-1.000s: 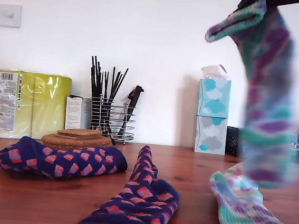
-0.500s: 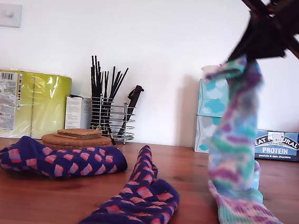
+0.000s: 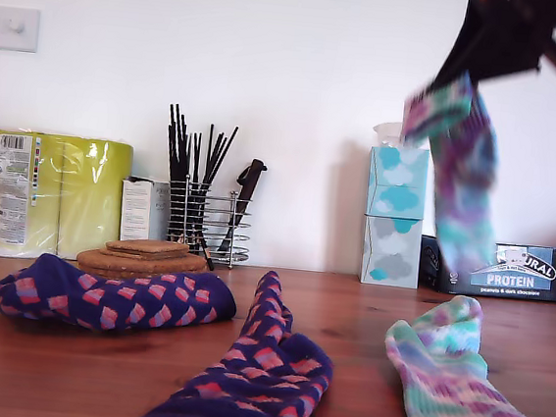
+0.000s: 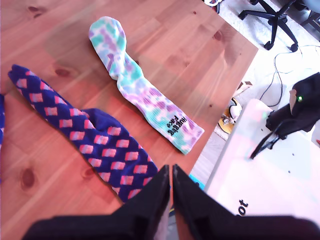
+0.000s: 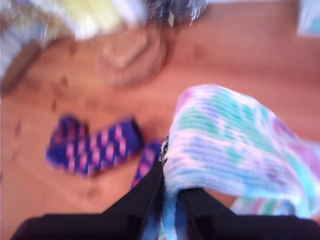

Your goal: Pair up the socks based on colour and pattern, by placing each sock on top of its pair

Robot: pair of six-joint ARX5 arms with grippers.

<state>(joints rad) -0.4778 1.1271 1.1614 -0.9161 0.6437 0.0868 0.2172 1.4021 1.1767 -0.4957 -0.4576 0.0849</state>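
Tie-dye sock (image 3: 461, 177) hangs clamped in second end effector (image 5: 170, 200); first end effector (image 4: 171, 186) closed, empty

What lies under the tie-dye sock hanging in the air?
My second gripper holds the hanging tie-dye sock above the second tie-dye sock, which lies flat on the wooden table. They do not touch. Whatever is beneath the lying sock is covered.

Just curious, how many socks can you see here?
4: one tie-dye sock hanging from my second gripper, its match on the table below, two navy-and-pink socks lying towards the exterior view's left.
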